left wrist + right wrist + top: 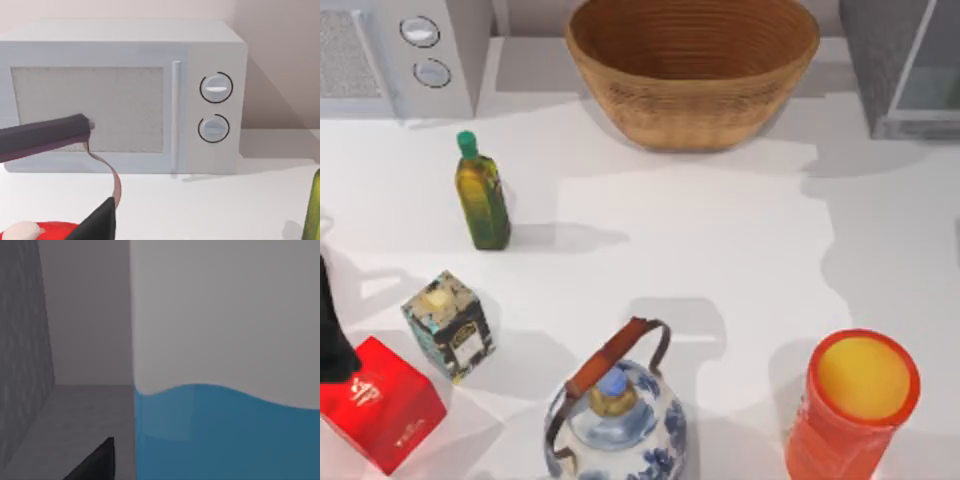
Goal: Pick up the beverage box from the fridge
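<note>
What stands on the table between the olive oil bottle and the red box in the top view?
The small teal-and-black patterned box stands between the olive oil bottle and the red box, seen in the top view.

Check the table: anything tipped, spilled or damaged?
Nothing stands out. The oil bottle, patterned box, red box, teapot and orange cup all stand upright, with no spill. The beverage box stands upright inside the fridge, close to the right wrist camera.

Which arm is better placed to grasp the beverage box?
Right. Its wrist camera looks closely at the beverage box inside the fridge; the left gripper faces the microwave across the table.
</note>
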